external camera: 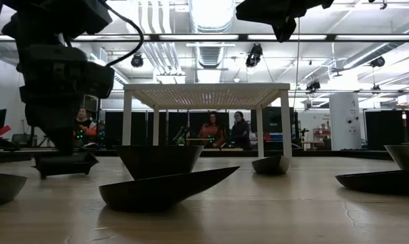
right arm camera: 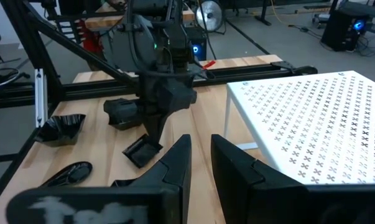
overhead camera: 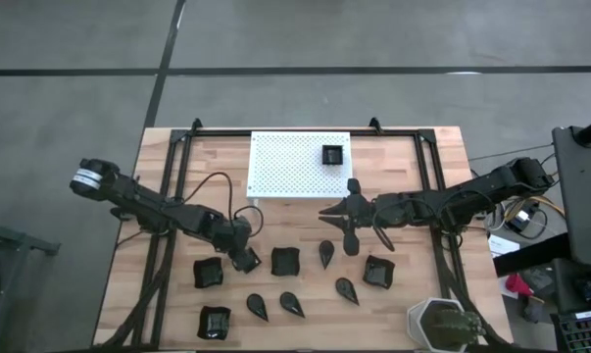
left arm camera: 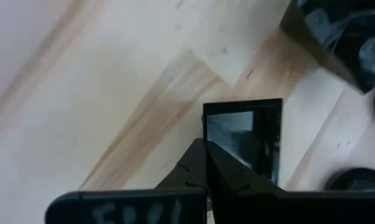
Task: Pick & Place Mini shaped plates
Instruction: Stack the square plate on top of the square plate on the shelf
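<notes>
1. Pale wood planks make up the tabletop (overhead camera: 158,196), where glossy black mini plates lie scattered across the near half.
2. The left gripper (overhead camera: 246,261) is down low between two raised-rim square plates, one (overhead camera: 209,274) to its left and one (overhead camera: 285,261) to its right.
3. Its fingers (left arm camera: 203,168) are pinched shut on the rim of a small square plate (left arm camera: 252,140), which sits at or barely above the wood.
4. Teardrop plates lie near the front edge, at (overhead camera: 258,306) and (overhead camera: 292,303), with another square (overhead camera: 215,322) beside them.
5. A white perforated stand (overhead camera: 285,162) sits at the back, carrying one small square plate (overhead camera: 332,154) on top.
6. The right gripper (overhead camera: 348,221) hangs above the tabletop just in front of the stand; its fingers (right arm camera: 181,162) stand a little apart with nothing between them.
7. A grey-green pot (overhead camera: 442,324) stands at the front right corner.
</notes>
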